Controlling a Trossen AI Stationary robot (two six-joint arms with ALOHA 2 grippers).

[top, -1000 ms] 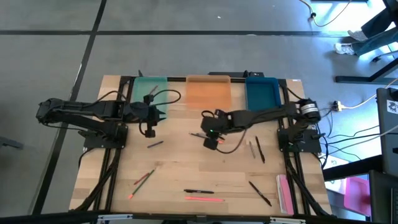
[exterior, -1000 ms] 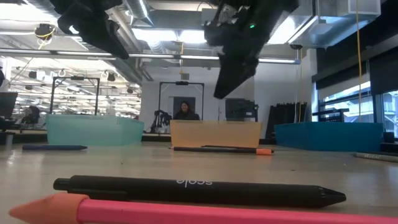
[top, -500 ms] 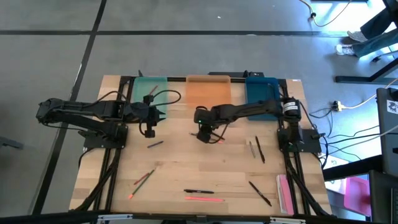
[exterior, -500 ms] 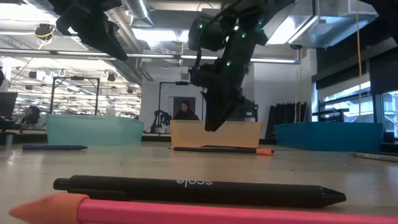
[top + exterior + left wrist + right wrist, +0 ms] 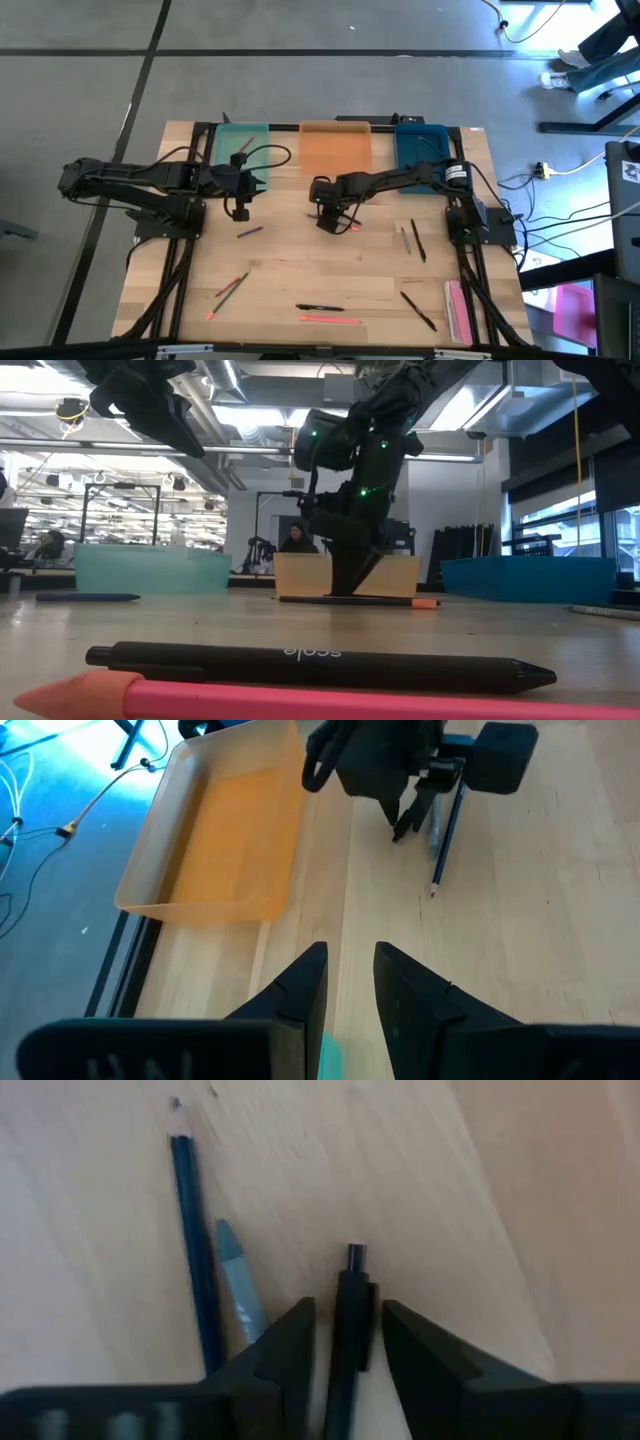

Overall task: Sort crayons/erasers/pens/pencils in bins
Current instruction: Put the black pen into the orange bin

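Observation:
My right gripper (image 5: 328, 219) is low over the table in front of the orange bin (image 5: 335, 148), pointing steeply down. Its open fingers stand on either side of a black pen (image 5: 350, 1305) that lies flat on the wood; I see a gap on both sides. A dark blue pencil (image 5: 192, 1230) and a short grey-blue stick (image 5: 236, 1285) lie beside that pen. My left gripper (image 5: 240, 206) hangs open and holding nothing in front of the teal bin (image 5: 240, 150). The blue bin (image 5: 420, 150) stands at the far right.
More sticks lie about: a dark one (image 5: 250, 231) near my left gripper, two pencils (image 5: 232, 287) at the near left, a black pen (image 5: 318, 307) and a pink-red stick (image 5: 328, 320) at the near edge, and pens (image 5: 418, 240) on the right. A pink flat strip (image 5: 455, 305) lies at the near right.
My right gripper has come down from well above the table to just over it, shifting a little toward the left and far edges, and has tipped more steeply downward. Its fingers now stand around the black pen. Nothing on the table has moved.

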